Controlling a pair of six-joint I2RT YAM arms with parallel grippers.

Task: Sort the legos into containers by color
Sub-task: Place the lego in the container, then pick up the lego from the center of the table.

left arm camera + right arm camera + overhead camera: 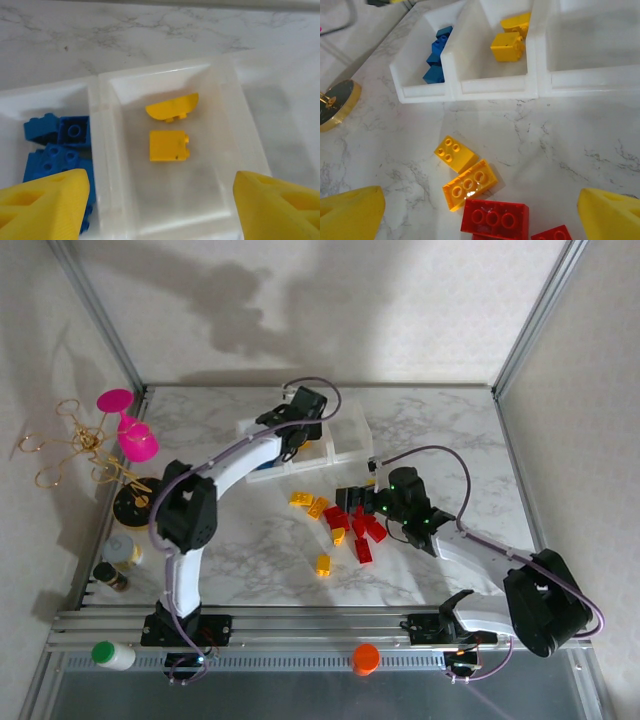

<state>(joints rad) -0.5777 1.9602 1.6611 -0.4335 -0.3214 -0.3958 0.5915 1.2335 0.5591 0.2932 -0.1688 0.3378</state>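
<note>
Three joined white containers stand at the back middle of the table. My left gripper hangs open over the middle container, where two yellow legos lie below the jaws; nothing is between the fingers. Blue legos fill the left container. My right gripper is open low over the loose pile. Below it lie two yellow legos and several red legos. The top view shows red legos and scattered yellow legos on the table.
A pink goblet toy, a gold wire shape and a round black disc sit at the left edge, with small bottles nearer. A green-capped bottle and an orange cap rest on the front rail.
</note>
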